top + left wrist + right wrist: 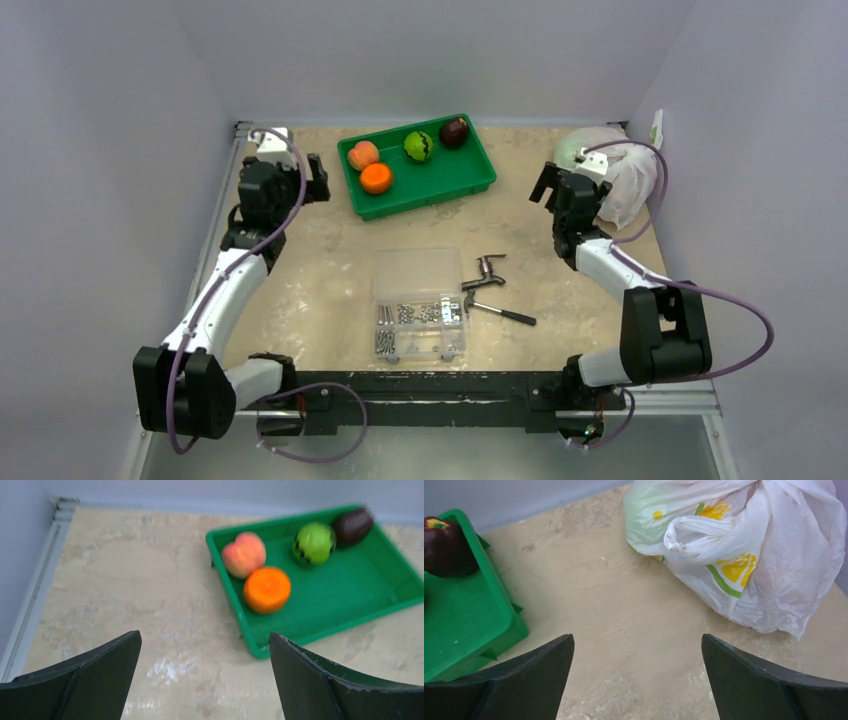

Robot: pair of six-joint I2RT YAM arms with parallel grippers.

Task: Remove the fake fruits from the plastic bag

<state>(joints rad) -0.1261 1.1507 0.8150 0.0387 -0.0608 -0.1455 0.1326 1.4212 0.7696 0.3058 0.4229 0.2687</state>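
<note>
**Top external view.** The left fingers (318,180) and the right fingers (546,186) are both spread fully wide and hold nothing. The thin, crinkled white plastic bag with yellow-green print (615,170) lies on the beige counter (330,290), just beyond the right fingers and untouched.

**Left wrist view.** The green rectangular plastic tray (350,625) lies ahead of the left fingers, towards the right-hand one.

**Right wrist view.** The bag sits ahead of the right-hand finger with a bunched fold facing it. The fake fruits inside are hidden; only a green tint shows through the film.

**Procedure.** Close the right fingers on the bunched fold, not on the bulge. Bring the left fingers across to pull the mouth open. The film will probably slip.
</note>
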